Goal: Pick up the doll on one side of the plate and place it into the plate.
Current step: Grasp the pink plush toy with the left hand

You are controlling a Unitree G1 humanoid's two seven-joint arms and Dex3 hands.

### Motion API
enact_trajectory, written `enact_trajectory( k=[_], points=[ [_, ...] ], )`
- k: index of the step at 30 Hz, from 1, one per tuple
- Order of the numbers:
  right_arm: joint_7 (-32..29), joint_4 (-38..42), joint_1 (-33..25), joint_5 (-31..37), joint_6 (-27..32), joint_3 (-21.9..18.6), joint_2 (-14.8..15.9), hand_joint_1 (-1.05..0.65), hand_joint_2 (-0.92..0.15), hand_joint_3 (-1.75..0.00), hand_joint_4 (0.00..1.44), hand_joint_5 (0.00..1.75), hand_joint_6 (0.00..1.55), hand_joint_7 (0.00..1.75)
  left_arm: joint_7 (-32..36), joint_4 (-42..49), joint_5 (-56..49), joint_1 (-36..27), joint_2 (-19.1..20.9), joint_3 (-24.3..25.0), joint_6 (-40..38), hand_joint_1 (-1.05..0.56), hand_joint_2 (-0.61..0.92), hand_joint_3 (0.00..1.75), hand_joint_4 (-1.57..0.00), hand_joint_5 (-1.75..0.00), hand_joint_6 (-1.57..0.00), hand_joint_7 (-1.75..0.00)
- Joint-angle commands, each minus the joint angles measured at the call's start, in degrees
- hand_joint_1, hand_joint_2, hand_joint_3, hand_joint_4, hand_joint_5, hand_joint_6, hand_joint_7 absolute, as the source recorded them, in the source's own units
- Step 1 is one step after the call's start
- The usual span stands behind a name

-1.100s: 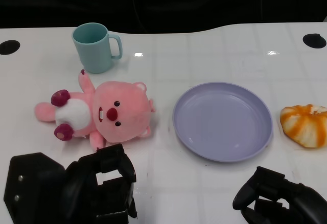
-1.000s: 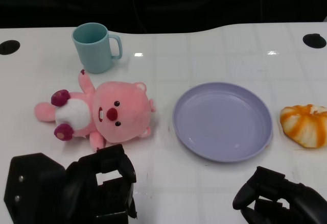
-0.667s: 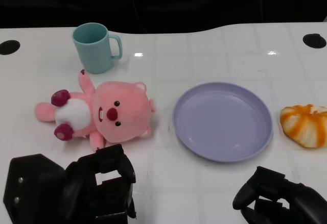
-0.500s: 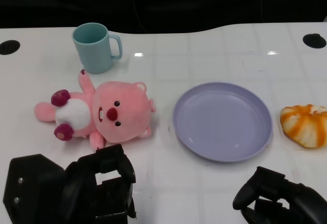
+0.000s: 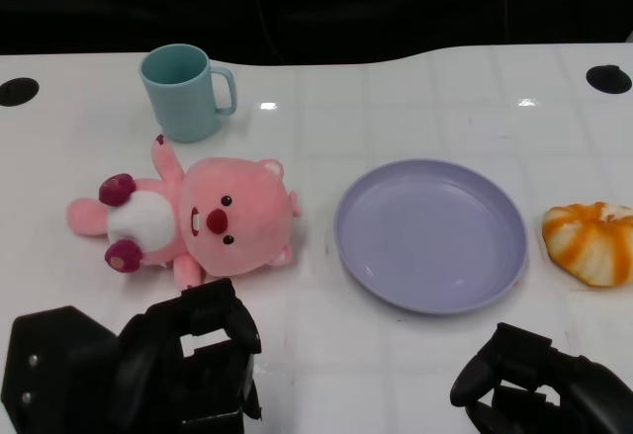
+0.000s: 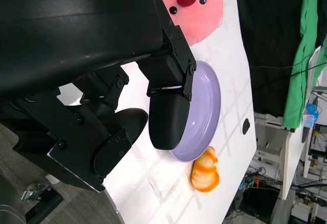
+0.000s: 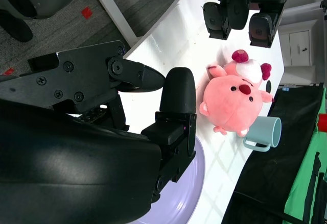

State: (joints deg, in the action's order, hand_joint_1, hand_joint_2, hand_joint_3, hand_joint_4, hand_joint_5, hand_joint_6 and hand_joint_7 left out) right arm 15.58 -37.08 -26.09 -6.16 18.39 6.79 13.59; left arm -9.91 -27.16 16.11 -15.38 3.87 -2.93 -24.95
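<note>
The pink plush doll [image 5: 193, 218] lies on its back on the white table, left of the lavender plate [image 5: 430, 236], which holds nothing. My left hand [image 5: 148, 370] hovers at the near edge just in front of the doll, its fingers closed and holding nothing. My right hand [image 5: 539, 390] hovers at the near right, in front of the plate, also holding nothing. The left wrist view shows the doll [image 6: 196, 4] and the plate [image 6: 204, 117] beyond my fingers [image 6: 168, 96]. In the right wrist view the doll [image 7: 237, 99] lies past the plate [image 7: 179, 203].
A teal mug [image 5: 183, 91] stands behind the doll at the far left. An orange-and-white striped object [image 5: 590, 241] lies right of the plate near the table's right edge. Black holes mark the far corners of the table.
My left hand has barely moved. The doll, the plate and my right hand have not moved.
</note>
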Motion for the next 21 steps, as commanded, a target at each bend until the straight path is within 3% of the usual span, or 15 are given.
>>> enact_trajectory(
  k=[1, 4, 6, 13, 21],
  points=[
    [0.2, 0.3, -0.3, -0.3, -1.0, -0.1, 0.1, -0.24, -0.92, -0.51, 0.69, 1.75, 0.52, 1.64, -0.3, 0.6, 0.5, -0.3, -0.4, 1.1, 2.5, -0.03, 0.46, 1.35, -0.83, -1.51, -0.83, -1.20],
    [0.1, 0.6, -0.3, -0.2, -1.3, 0.0, 0.0, -0.24, -0.92, -0.51, 0.69, 1.75, 0.52, 1.64, 0.0, 0.6, -0.5, 0.0, -0.2, 1.1, 4.5, -0.09, 0.43, 1.31, -0.79, -1.39, -0.79, -1.03],
    [0.1, 0.8, -0.3, 0.0, -1.8, 0.1, 0.0, -0.23, -0.92, -0.51, 0.70, 1.75, 0.52, 1.64, -0.1, 0.6, -1.8, 0.3, 0.4, 1.0, 6.4, -0.14, 0.47, 1.14, -0.75, -1.30, -0.76, -0.90],
    [0.1, 1.1, -0.6, 0.0, -2.7, 0.5, 0.0, -0.24, -0.91, -0.52, 0.70, 1.75, 0.53, 1.64, -0.1, -0.6, -8.3, 1.6, 3.6, 0.3, 11.8, -0.27, 0.87, 0.26, -0.49, -0.99, -0.68, -0.25],
    [0.0, 0.8, -1.0, 0.0, -2.5, 0.6, -0.1, -0.24, -0.91, -0.53, 0.71, 1.75, 0.54, 1.65, -0.7, -0.9, -19.3, 5.4, 10.2, -0.2, 15.6, -0.46, 0.92, 0.09, -0.27, -0.81, -0.51, -0.07]
  ],
)
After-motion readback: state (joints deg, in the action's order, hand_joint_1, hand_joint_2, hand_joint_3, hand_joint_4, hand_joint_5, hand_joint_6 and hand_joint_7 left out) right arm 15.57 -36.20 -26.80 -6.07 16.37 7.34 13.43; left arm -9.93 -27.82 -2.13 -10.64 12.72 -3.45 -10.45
